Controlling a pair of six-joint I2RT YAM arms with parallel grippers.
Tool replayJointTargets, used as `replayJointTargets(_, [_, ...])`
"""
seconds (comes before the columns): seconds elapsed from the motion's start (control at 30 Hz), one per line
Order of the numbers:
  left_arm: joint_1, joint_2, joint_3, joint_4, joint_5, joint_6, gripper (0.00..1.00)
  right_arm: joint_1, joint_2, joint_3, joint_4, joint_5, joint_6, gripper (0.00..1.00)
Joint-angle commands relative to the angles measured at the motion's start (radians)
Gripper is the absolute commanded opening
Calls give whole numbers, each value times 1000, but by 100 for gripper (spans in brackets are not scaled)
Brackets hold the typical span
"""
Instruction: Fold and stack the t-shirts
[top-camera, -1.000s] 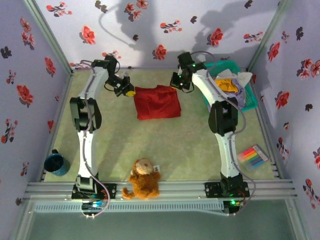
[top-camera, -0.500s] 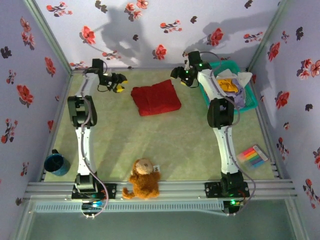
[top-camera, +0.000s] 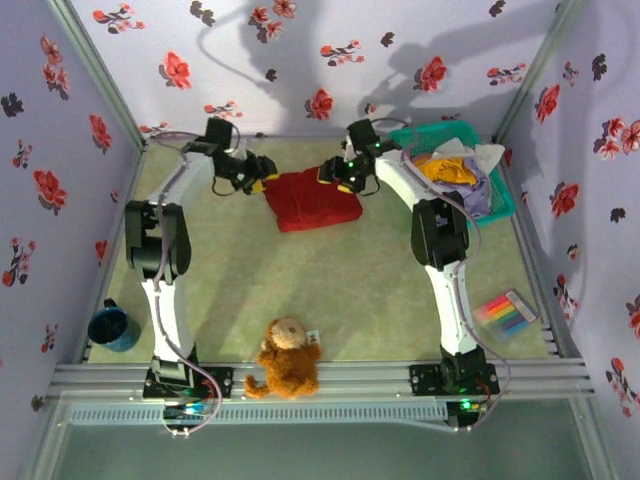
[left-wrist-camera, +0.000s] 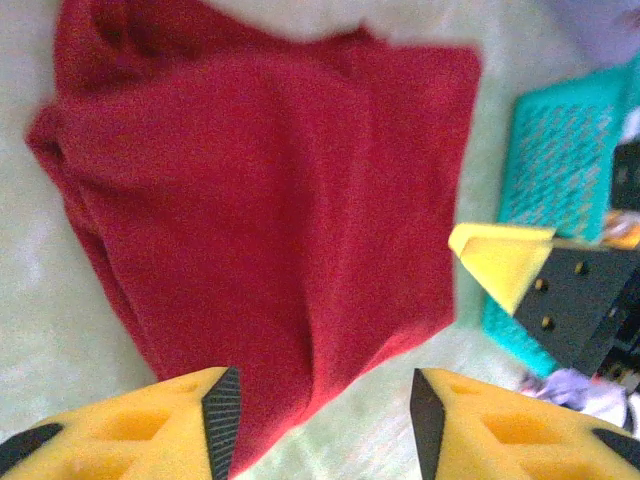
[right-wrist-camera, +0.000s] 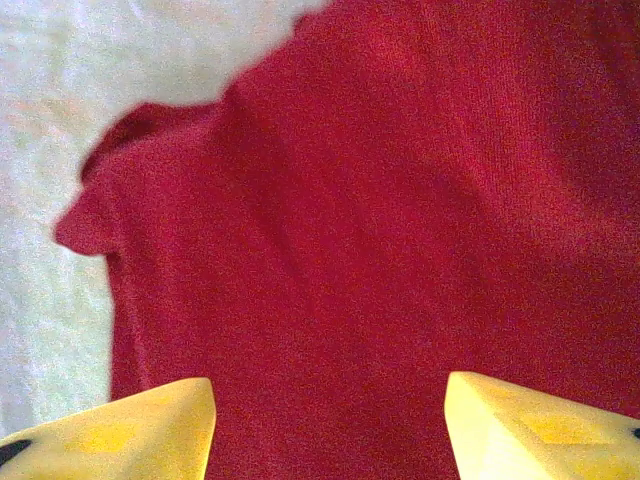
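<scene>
At the far middle of the desk (top-camera: 300, 290), where the folded deep-red t-shirt (top-camera: 312, 202) lies between the left jaws and the right jaws, both pairs apart and empty, each pair should grip one edge squarely, keeping the layers aligned.

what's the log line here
left gripper: open, over red shirt | right gripper: open, over red shirt | other shirts: in teal basket
</scene>
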Motion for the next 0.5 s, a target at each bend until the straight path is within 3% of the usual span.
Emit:
replayJointTargets(0.0, [-36, -36, -77, -101, -102, 97, 53, -10, -23, -41, 39, -2, 31, 62])
replayJointTargets(0.13, [-81, -73, -164, -79, -162, 102, 53, -12, -20, -70, 49, -4, 40, 62])
replayJointTargets(0.33, [-116, -35, -202, -31, -161, 82, 53, -11, -2, -115, 57, -2, 50, 60])
replayJointTargets(0.4, [-116, -33, -233, 36, -152, 54, 48, -12, -7, -138, 62, -1, 52, 60])
replayJointTargets(0.47, [-113, -30, -265, 111, -119, 17, 31, -15, -12, -160, 66, 3, 53, 60])
